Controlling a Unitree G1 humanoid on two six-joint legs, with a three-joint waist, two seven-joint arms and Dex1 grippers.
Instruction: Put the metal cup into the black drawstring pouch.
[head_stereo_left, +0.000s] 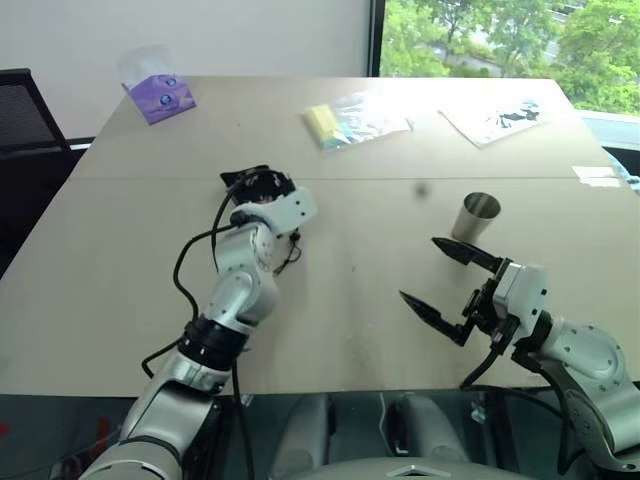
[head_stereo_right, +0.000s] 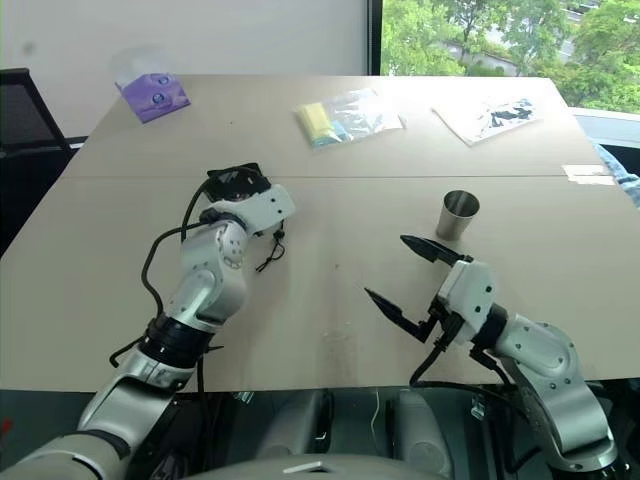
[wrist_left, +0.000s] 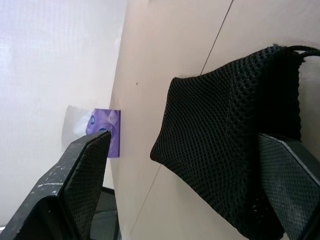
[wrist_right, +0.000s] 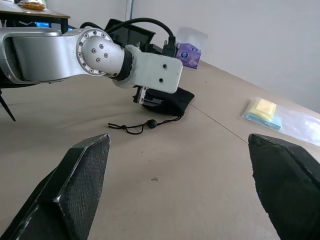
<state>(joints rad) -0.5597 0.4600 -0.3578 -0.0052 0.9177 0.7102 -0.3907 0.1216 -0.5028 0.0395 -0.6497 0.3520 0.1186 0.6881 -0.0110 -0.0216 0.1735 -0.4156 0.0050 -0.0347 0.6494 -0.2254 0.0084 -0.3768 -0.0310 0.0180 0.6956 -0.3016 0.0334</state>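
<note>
While both tools gape wide, the left tool (wrist_left: 190, 190) straddles the black drawstring pouch (wrist_left: 230, 145).

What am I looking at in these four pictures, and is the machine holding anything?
A two-armed humanoid robot stands at a beige table. Two pictures come from cameras in its head, looking down. The other two come from a camera on each wrist, looking out between two black fingers. The left gripper is open around a soft black mesh drawstring pouch lying on the table. The right gripper is open and empty, near a small shiny metal cup standing upright. Farther back lie a purple tissue pack, a clear bag with something yellow, and a printed packet. Nothing is held yet.
</note>
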